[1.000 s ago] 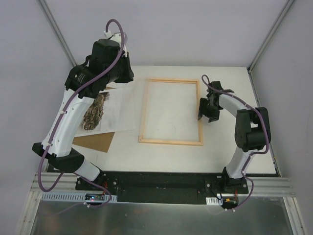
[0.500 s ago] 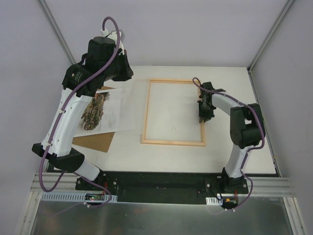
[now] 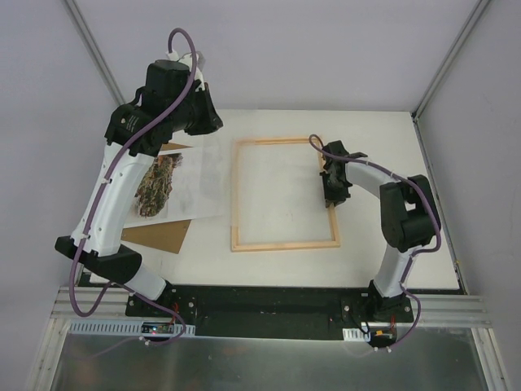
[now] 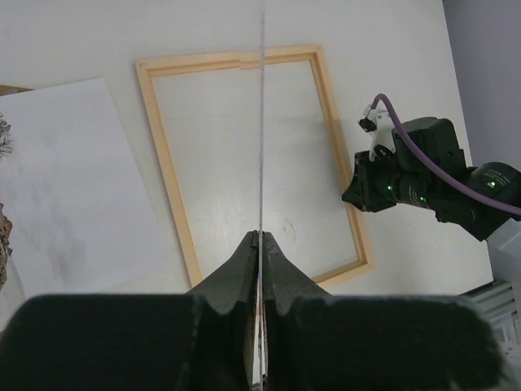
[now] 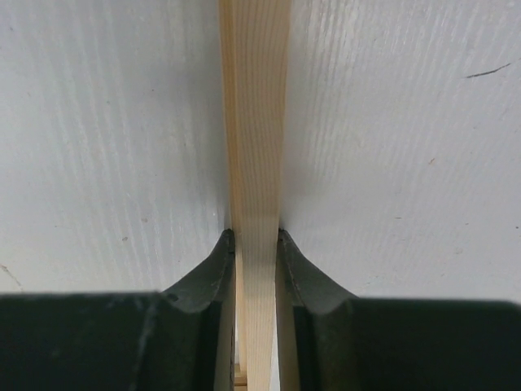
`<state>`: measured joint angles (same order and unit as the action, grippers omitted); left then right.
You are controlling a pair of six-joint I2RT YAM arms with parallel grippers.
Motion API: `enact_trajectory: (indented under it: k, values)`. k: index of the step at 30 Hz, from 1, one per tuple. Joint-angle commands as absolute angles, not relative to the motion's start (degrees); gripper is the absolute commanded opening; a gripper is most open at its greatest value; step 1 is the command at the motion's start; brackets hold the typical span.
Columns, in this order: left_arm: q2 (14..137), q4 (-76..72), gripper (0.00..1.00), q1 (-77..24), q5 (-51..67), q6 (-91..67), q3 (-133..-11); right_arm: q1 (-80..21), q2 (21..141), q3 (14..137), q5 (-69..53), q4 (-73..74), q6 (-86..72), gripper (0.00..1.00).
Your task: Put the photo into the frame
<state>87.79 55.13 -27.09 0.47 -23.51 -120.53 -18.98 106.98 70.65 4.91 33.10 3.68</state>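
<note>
As right tool (image 5: pixel 255 238) clamps, frame (image 3: pixel 285 244) shifted left

Frame (image 3: pixel 283 244) lies right of the photo (image 3: pixel 160 183); board (image 3: pixel 159 236) sits partly under photo's near edge

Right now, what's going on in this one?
The left claw is shut, high above the table; the photo lies flat left of the frame, not yet over it. The right claw is clamped on its right-hand rail; the frame lies flat on the table. A brown board lies near the photo.
</note>
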Motion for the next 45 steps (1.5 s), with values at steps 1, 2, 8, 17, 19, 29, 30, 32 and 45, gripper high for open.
enact_trajectory:
  k: [1,2,8,17,19,29,30,32,45]
  values:
    - [86.75,52.39,0.00,-25.49,3.60,-25.66,-118.66,-19.86,105.47,67.15,6.86,36.56,5.19,0.01]
    - [86.57,52.03,0.00,-25.31,3.95,-25.84,-117.96,-19.86,104.86,66.45,6.86,36.39,4.84,0.01]
    - [85.87,49.31,0.00,-24.35,6.50,-28.03,-113.21,-20.21,101.78,62.85,6.68,36.30,3.96,0.05]
    - [85.43,44.13,0.00,-22.94,9.40,-33.66,-107.76,-19.52,97.65,68.36,9.23,42.00,1.23,0.73]
    - [84.99,42.29,0.00,-22.50,10.19,-35.41,-105.66,-18.38,96.42,71.53,8.44,44.11,0.09,0.78]
    - [80.86,22.70,0.00,-20.31,17.31,-47.36,-88.61,-9.15,97.38,78.14,3.87,42.63,-7.56,0.50]
    - [80.60,20.07,0.00,-19.87,18.79,-48.77,-86.24,-8.44,97.90,77.96,3.26,41.93,-7.99,0.45]
    - [80.68,14.88,0.00,-19.16,21.43,-52.80,-82.64,-7.39,98.52,76.56,1.76,39.82,-8.70,0.36]
    - [85.95,-12.81,0.00,-17.84,34.71,-66.26,-66.54,-4.83,106.26,75.67,-1.67,37.00,-8.17,0.13]
